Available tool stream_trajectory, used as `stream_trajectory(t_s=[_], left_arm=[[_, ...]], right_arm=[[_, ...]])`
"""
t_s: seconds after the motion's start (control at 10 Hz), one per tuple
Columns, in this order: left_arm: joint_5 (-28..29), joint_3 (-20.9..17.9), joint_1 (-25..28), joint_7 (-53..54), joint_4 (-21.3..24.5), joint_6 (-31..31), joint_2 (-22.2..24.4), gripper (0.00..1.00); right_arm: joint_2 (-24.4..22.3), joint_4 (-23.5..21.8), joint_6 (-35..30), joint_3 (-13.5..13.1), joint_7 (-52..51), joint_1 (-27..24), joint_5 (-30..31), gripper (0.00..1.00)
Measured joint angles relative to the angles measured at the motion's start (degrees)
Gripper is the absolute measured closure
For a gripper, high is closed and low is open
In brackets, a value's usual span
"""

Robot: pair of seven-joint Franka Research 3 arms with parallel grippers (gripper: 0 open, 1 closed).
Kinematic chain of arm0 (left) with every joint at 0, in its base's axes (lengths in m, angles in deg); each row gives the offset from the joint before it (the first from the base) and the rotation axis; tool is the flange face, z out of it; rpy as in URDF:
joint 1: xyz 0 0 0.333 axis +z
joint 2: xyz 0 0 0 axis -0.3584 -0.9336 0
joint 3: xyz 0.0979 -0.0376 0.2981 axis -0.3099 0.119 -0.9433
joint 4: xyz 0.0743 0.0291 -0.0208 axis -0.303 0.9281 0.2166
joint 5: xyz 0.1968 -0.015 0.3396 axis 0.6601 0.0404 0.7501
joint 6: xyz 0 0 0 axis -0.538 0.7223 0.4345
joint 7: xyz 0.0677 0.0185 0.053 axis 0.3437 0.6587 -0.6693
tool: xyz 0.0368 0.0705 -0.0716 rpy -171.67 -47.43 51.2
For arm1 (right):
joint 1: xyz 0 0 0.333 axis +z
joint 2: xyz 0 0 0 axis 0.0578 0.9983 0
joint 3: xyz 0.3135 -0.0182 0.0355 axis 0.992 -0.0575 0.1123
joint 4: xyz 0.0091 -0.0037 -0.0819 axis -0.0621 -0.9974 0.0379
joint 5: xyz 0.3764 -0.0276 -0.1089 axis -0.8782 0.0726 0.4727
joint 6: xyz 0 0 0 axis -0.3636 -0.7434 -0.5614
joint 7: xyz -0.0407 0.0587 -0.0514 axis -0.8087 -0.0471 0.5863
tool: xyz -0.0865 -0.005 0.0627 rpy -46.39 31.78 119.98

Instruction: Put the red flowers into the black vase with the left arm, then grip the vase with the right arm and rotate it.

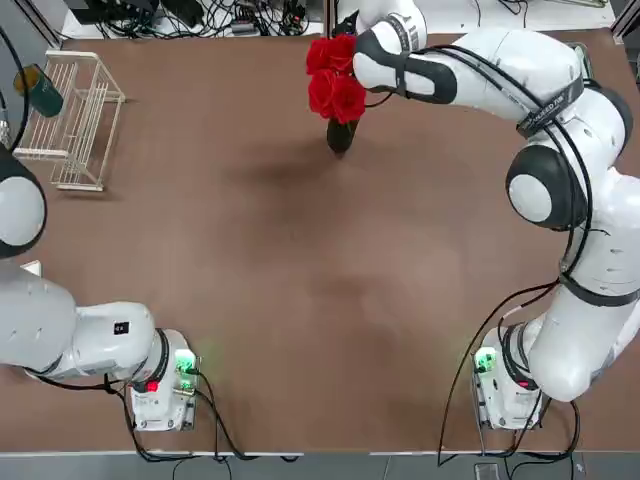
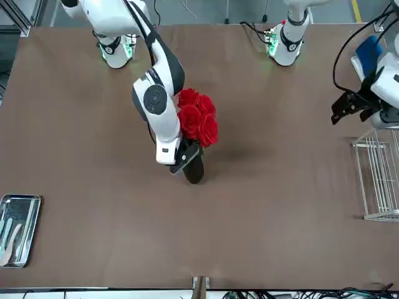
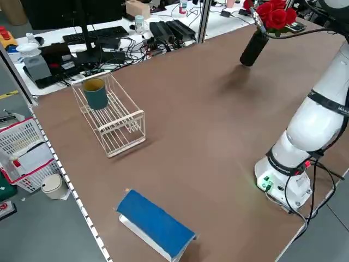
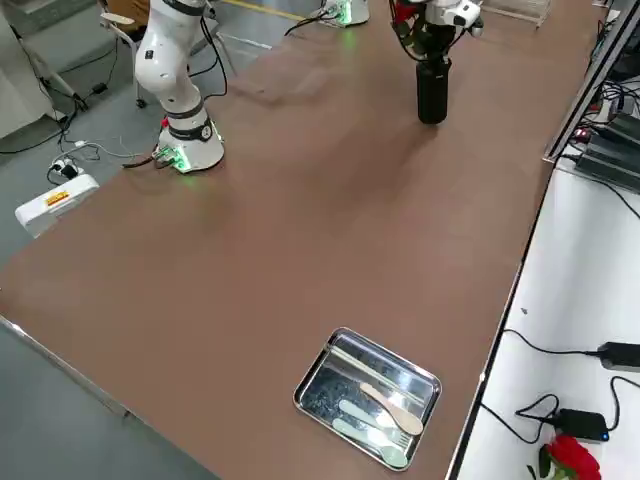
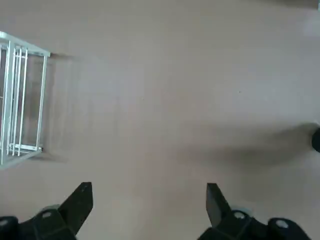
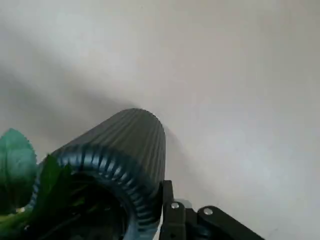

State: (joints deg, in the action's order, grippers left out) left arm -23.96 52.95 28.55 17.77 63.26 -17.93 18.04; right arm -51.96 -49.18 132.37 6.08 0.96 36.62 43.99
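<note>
Red flowers already sit in the black vase, which stands at the far middle of the bench. The right end effector is clamped on the vase near its mouth. To turn it well, keep the grip firm and the vase upright. The left end effector hangs apart and idle at the left.

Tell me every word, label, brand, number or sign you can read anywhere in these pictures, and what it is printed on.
Nothing can be read.
Black strap on the right arm: pale lettering, too small to read.
Small black tag on the left arm: blurred.
White box on the floor, in the right side view: an orange-yellow label, too small to read.
The black vase, red flowers, wire rack and metal tray show no writing.
</note>
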Motion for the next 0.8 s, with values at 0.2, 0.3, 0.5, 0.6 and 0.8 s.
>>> stream_trajectory(t_s=[0.2, 0.3, 0.5, 0.6, 0.8], left_arm=[[-2.66, -0.10, 3.51, 0.03, 0.01, 0.01, -0.41, 0.00], [-2.81, -0.12, 4.27, 0.04, 0.01, 0.01, -0.71, 0.00], [-2.81, -0.08, 4.36, -0.02, 0.00, 0.01, -0.91, 0.00], [-2.81, -0.08, 4.40, -0.07, 0.00, 0.01, -0.97, 0.00], [-2.81, -0.12, 4.67, -0.09, 0.00, 0.01, -1.37, 0.00]], right_arm=[[0.18, 1.76, -3.93, 1.74, -3.11, 0.40, 4.74, 0.73], [0.44, 2.74, -5.75, 2.28, -3.85, 0.68, 5.42, 0.73], [1.60, 3.41, -6.34, 2.72, -4.76, 0.80, 5.76, 0.73], [2.57, 3.47, -6.33, 2.79, -5.63, 0.81, 5.85, 0.73], [4.16, 3.89, -6.21, 2.80, -8.42, 0.74, 5.96, 0.73]])
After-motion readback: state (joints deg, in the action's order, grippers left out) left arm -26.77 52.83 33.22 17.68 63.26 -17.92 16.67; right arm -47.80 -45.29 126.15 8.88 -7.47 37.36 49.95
